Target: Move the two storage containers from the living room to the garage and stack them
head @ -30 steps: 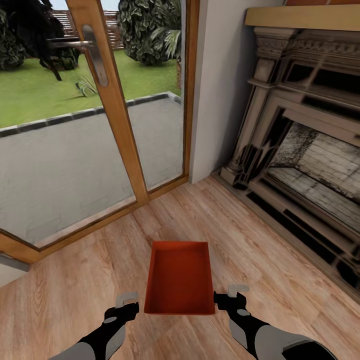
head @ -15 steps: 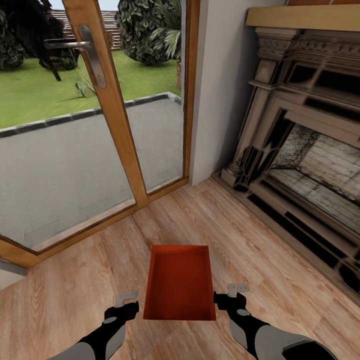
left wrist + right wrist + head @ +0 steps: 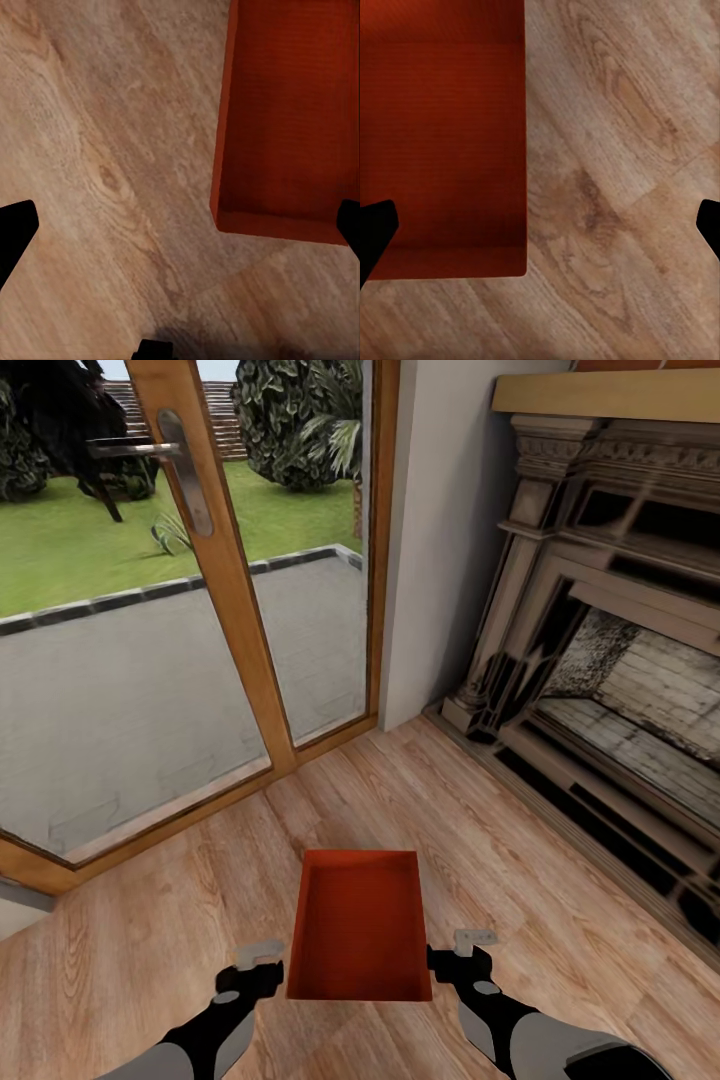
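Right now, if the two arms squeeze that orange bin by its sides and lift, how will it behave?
The orange bin has plain straight walls, so it is probably stiff. It is open and looks empty, so likely light. Its smooth sides offer no handles, so it may slip between the left end effector and right end effector.

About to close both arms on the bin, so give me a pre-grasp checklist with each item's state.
1. Storage container sits flat on the wood floor: ok.
2. Container is empty, nothing to spill: ok.
3. Left tool beside the container's left wall, fingers open: ok.
4. Right tool beside the right wall, fingers open: ok.
5. Tools touching the walls: cannot tell.
6. Second container located: not ok.
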Motion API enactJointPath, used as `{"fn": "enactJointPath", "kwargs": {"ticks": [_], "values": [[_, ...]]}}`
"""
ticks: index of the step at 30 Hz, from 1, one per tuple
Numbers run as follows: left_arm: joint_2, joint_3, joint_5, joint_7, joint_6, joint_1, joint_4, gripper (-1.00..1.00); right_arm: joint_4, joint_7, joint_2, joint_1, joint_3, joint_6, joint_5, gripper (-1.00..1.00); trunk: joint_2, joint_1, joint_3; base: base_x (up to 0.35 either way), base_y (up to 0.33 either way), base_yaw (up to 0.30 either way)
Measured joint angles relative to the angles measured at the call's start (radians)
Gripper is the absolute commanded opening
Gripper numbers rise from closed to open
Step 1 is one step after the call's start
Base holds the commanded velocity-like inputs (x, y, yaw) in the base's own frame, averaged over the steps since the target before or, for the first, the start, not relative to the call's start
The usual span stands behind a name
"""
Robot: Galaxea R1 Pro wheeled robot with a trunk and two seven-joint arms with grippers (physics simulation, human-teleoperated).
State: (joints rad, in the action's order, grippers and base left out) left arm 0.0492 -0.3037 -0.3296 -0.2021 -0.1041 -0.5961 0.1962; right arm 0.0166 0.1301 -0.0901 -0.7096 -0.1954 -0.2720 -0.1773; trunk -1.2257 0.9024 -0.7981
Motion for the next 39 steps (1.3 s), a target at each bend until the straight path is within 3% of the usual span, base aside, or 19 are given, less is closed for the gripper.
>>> {"fn": "enactJointPath", "kwargs": {"ticks": [7,15,23,39], "values": [[0.016,-0.005,0.013,0.025,-0.001,0.000,0.024,1.00,0.000,0.001,0.000,0.000,0.000,0.000,0.000,1.00,0.000,0.000,0.000,0.000,0.000,0.000],[0.026,-0.004,0.056,0.035,-0.003,0.000,0.036,1.00,0.000,0.000,-0.005,0.000,-0.001,0.000,0.001,1.00,0.000,0.000,0.000,0.000,0.000,0.000],[0.031,0.004,0.054,0.004,-0.011,0.000,0.038,1.00,0.000,0.000,-0.017,0.000,-0.002,-0.013,0.001,1.00,0.000,0.000,0.000,0.000,0.000,0.000],[0.028,0.007,0.050,0.002,-0.013,0.000,0.038,1.00,0.000,0.000,-0.017,0.000,-0.001,-0.012,0.000,1.00,-0.112,0.061,-0.050,0.000,0.000,0.000]]}}
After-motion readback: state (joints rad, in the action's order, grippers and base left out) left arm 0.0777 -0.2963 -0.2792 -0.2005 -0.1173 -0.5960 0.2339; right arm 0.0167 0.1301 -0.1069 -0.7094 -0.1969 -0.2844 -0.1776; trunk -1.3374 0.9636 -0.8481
